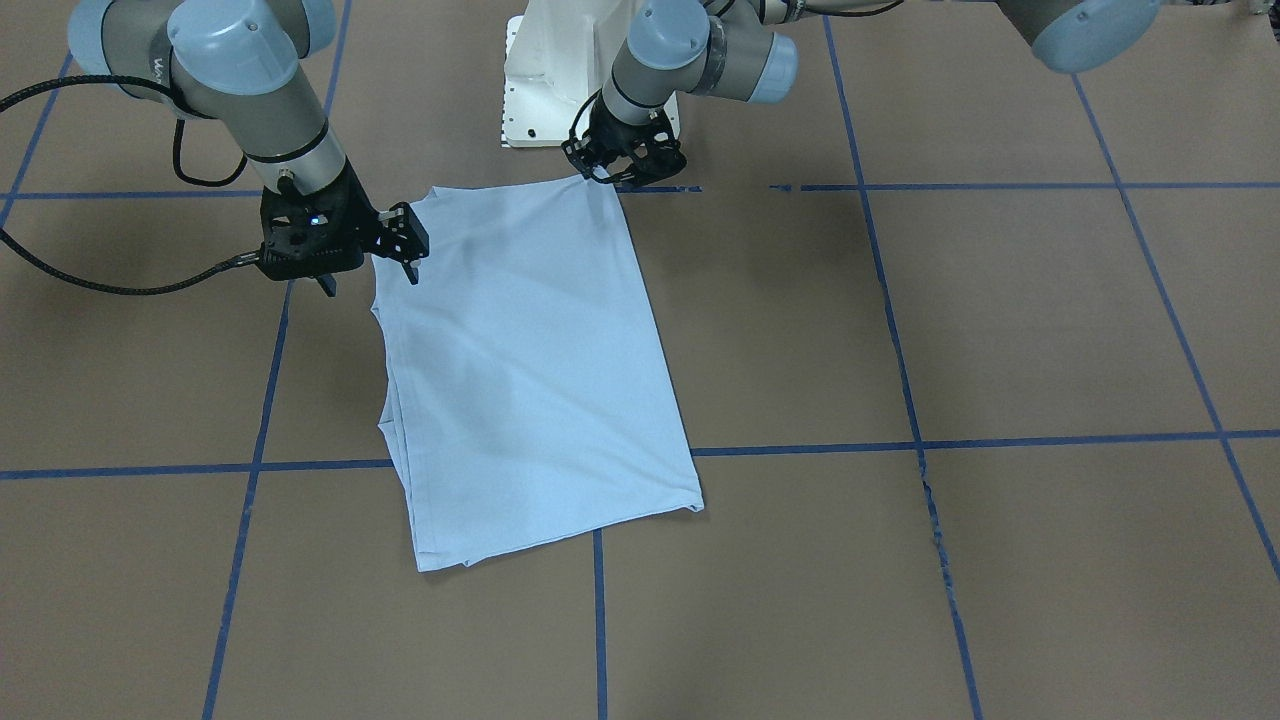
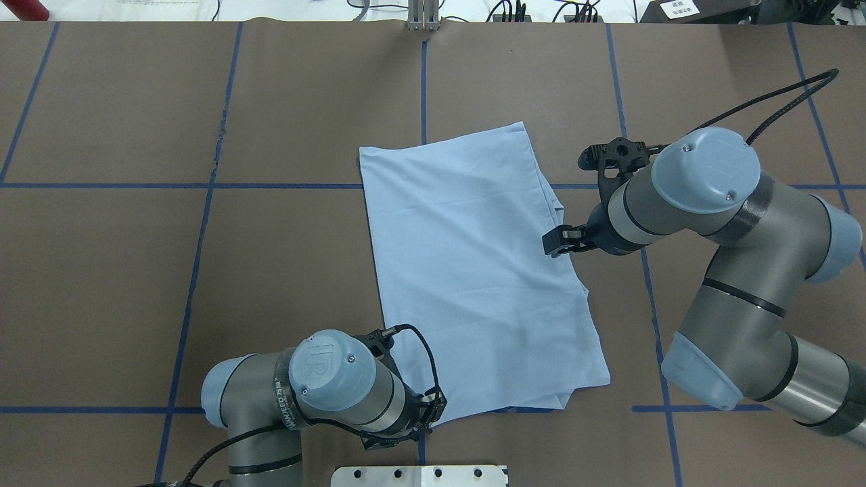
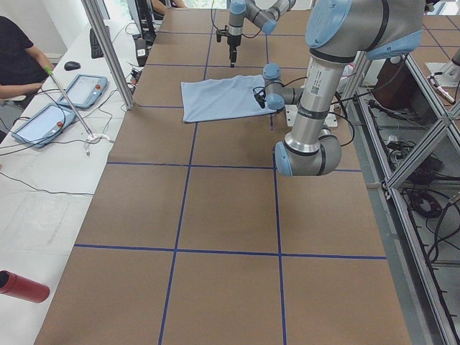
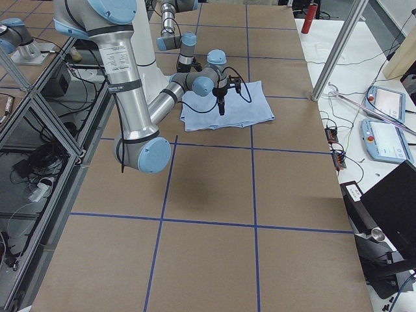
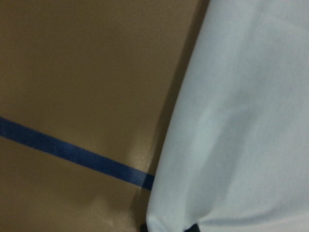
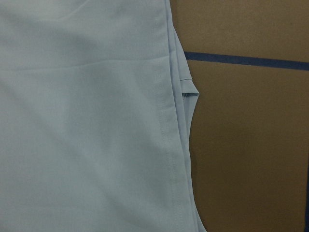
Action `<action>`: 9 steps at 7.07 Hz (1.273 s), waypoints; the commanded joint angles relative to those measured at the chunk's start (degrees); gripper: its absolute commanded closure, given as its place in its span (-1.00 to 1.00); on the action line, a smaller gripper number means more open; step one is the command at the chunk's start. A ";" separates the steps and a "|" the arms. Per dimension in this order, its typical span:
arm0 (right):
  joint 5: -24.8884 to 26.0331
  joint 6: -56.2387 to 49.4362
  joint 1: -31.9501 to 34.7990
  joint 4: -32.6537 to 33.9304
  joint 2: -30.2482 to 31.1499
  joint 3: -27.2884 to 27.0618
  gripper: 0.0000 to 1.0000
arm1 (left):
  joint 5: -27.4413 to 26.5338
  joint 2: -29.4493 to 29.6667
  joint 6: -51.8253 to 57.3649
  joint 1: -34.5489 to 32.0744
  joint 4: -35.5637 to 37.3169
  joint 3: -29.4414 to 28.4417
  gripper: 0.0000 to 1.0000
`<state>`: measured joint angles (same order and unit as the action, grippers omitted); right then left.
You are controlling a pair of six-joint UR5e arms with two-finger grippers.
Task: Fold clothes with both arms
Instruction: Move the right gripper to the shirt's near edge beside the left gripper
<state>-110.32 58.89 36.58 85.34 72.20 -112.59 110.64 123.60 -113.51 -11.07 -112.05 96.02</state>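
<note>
base: white plate (image 2: 419,475) just behind the left gripper, at the table's near edge.
left gripper (image 1: 622,172): points down at the shirt's near corner, tips right at the cloth edge. Apart or clamped: cannot tell. The wrist hides the fingers from overhead, and its own camera shows only dark tip bits at the frame bottom beside the corner.
shirt (image 2: 473,270): light blue, folded into a long rectangle and lying flat. It runs away from the left gripper toward the far side, skewed to the tape grid. Stacked layer edges show on the side facing the right gripper.
right gripper (image 1: 370,278): fingers apart, straddling the shirt's side edge partway along it. One finger (image 1: 405,245) is over the cloth, the other over bare table. Well above, not touching.
table (image 2: 135,270): brown, under both grippers.
tape (image 2: 135,184): blue grid lines; one passes under the shirt beyond the right gripper.
far side: person (image 3: 18,61) seated at a white bench past the table edge, well apart from both grippers, tablets (image 3: 86,90) beside them.
</note>
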 commanded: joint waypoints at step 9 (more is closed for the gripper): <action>0.01 2.71 -0.80 -0.09 -0.39 0.01 -1.00 | -1.39 -3.89 1.09 -1.49 10.42 9.79 1.00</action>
<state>-110.30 59.90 36.26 85.32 72.06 -112.59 109.18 120.01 -112.61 -12.50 -105.53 103.45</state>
